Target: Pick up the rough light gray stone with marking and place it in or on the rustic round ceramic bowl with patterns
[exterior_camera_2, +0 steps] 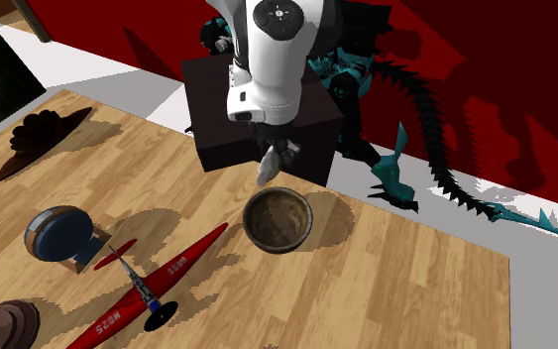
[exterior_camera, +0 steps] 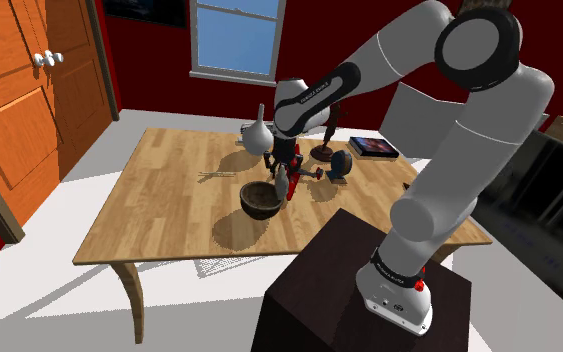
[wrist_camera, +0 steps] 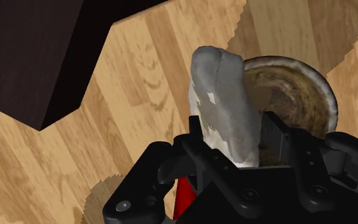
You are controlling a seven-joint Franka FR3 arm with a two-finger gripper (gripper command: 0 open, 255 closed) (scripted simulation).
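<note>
Both black fingers (wrist_camera: 198,147) are closed on the light grey stone (wrist_camera: 225,95), one on each side of it. The stone sticks out beyond the fingertips and shows white patches on its rough face.

I go through the second exterior view from its left. First comes a dark hat-shaped thing (exterior_camera_2: 39,139) on the wooden table (exterior_camera_2: 415,288), then a round blue-grey object (exterior_camera_2: 54,228) on a small base. After it lies a red toy plane (exterior_camera_2: 167,271) with white letters on its wings. Next is the brown round bowl (exterior_camera_2: 306,233), upright on the table. The stone hangs just above the bowl's rim, on the side of the dark stand (exterior_camera_2: 212,119), under the white arm (exterior_camera_2: 267,59). It is not inside the bowl. Further right, a teal and black skeleton figure (exterior_camera_2: 390,176) stands beyond the table's edge.
</note>
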